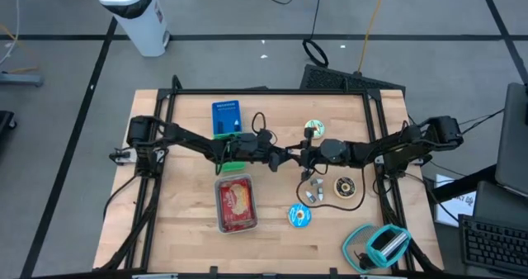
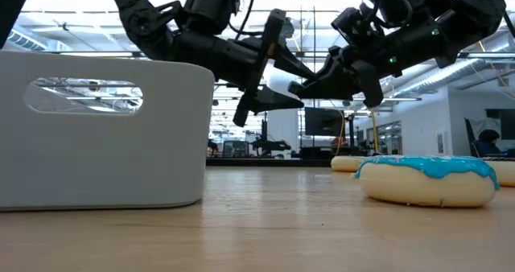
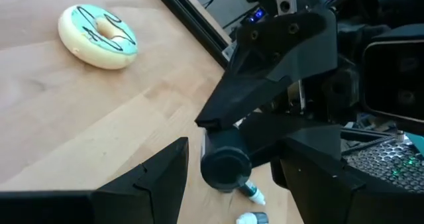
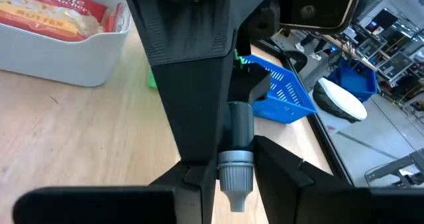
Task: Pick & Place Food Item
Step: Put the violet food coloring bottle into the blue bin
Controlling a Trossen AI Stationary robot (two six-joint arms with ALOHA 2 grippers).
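A wooden desk point(image 1: 186, 242) framed by black rails sits on grey floor. Left to right: the left gripper point(image 1: 279, 157) hangs mid-desk with jaws released around a dark bottle point(image 4: 240, 128), which the right gripper point(image 1: 299, 157) grasps. Nearer the front edge lie the white bin point(image 1: 236, 205) and blue-iced donut point(image 1: 299, 216), with bare wood around them.

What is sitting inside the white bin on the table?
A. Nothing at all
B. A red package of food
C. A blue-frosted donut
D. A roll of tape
B: seen from above, the white bin holds a red package, while the blue-frosted donut lies outside it on the bare wood.
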